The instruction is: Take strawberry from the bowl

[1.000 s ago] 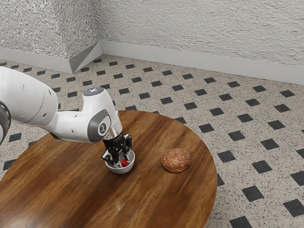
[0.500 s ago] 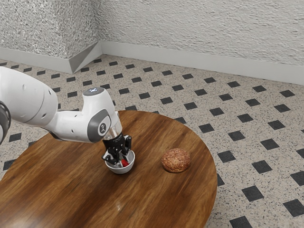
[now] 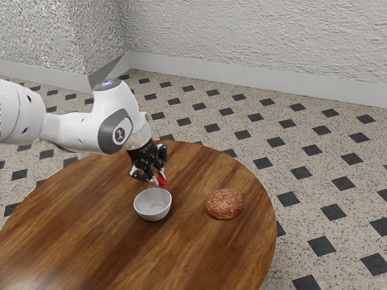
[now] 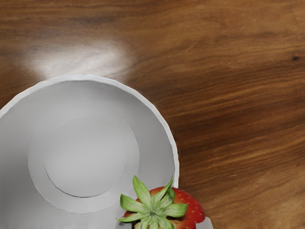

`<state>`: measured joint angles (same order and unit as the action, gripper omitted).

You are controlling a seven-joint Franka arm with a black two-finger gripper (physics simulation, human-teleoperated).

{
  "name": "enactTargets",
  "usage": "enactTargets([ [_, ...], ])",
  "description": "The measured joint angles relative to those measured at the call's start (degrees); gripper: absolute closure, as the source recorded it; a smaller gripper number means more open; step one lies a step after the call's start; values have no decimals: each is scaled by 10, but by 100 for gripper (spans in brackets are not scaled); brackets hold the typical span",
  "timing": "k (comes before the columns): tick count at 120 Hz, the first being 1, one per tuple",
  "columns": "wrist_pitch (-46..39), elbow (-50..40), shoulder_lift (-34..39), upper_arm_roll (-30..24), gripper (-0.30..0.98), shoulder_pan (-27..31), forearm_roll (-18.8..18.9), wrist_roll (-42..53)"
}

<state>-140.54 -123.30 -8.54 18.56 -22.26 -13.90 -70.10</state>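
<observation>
"Brown wood makes the desk [image 3: 91, 232], and its round edge curves behind the bowl [image 3: 153, 215]. How much room do you see, please?"

"From my screen, I see wood on each side of the bowl before the edge, and the tiled floor [image 3: 326, 181] lies beyond."

"And where is the strawberry [image 4: 193, 202]?"

"It is outside the bowl, in the air above the desk, near the rim. My pincer [image 3: 159, 179] is pinching it at the fingertips."

"Which way does it point?"

"Its green leaves [image 4: 152, 210] face up to the hand's camera, so the tip is turned downward. The red body shows past the leaves, on the side away from the bowl's middle. So the long axis seems to be slanted, but how much, I cannot tell exactly."

"What stands around it?"

"The bowl is upright and close below. A brown bun [image 3: 224, 204] sits apart from it, toward the exterior view's right; on that side, it is the obstacle."
</observation>
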Motion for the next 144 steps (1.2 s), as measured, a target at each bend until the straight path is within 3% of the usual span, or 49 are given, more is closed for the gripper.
enactTargets([
  [20,42,192,-121,-2,72,4,34,-3],
  [29,61,274,-198,-39,73,45,41,-3],
  [50,86,323,-274,-94,74,95,47,0],
  [94,100,301,-270,-100,74,59,31,2],
  [130,98,291,-250,-98,23,57,24,9],
  [144,138,275,-119,-97,13,58,49,12],
])
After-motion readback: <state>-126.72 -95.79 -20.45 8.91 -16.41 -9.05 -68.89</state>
